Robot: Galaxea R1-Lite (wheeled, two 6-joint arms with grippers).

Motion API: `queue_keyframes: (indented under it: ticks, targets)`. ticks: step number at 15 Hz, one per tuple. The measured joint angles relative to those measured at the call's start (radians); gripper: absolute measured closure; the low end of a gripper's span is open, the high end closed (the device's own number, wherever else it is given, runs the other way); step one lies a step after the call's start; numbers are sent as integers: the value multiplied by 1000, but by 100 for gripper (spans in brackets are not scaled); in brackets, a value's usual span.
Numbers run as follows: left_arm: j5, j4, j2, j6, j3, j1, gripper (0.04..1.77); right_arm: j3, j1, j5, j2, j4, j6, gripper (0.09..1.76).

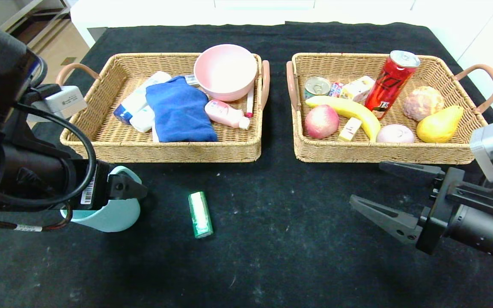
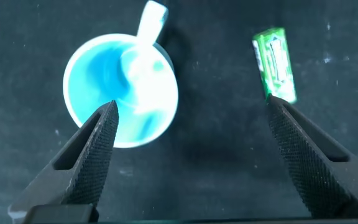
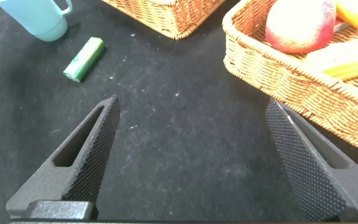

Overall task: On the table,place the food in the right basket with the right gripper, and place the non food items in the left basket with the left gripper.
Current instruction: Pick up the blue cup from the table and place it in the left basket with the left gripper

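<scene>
While both baskets are sitting mostly filled, a blue cup (image 1: 114, 214) and green pack (image 1: 200, 214) are waiting. Left gripper (image 2: 191, 134) is hovering wide over the cup; right gripper (image 1: 383, 188) is idling wide.

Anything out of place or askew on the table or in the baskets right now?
Two items are still outside the baskets: a light blue cup under the left gripper and a green pack lying on the black cloth. In the right basket, the red can leans tilted rather than upright. Nothing looks spilled or damaged.

I get even overhead light; the white top edge of the head view is blown out, the pink bowl (image 1: 225, 70) glares, and the blue cup (image 2: 122, 90) looks washed and soft.
</scene>
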Motion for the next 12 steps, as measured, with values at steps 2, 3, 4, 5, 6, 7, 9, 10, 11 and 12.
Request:
queue_keyframes:
  ticks: [2,3,4,5,6,7,9,10,11,12]
  targets:
    - [-22,-37,4,3,20,23,11,0,0,0,2,0,0,14]
    - [-26,-61,6,5,36,33,11,0,0,0,3,0,0,14]
    - [-27,-82,7,6,52,40,11,0,0,0,3,0,0,14]
    - [-28,-100,10,6,68,44,11,0,0,0,4,0,0,14]
    - [-28,-116,13,6,84,47,11,0,0,0,4,0,0,14]
    - [-30,-123,18,6,96,48,11,0,0,0,4,0,0,14]
    - [-44,-131,31,4,108,49,10,0,0,0,4,0,0,14]
    - [-47,-133,38,3,111,49,10,0,0,0,4,0,0,14]
    - [-47,-132,44,1,113,49,10,0,0,0,4,0,0,14]
    - [-47,-133,51,1,119,52,10,0,0,0,4,0,0,14]
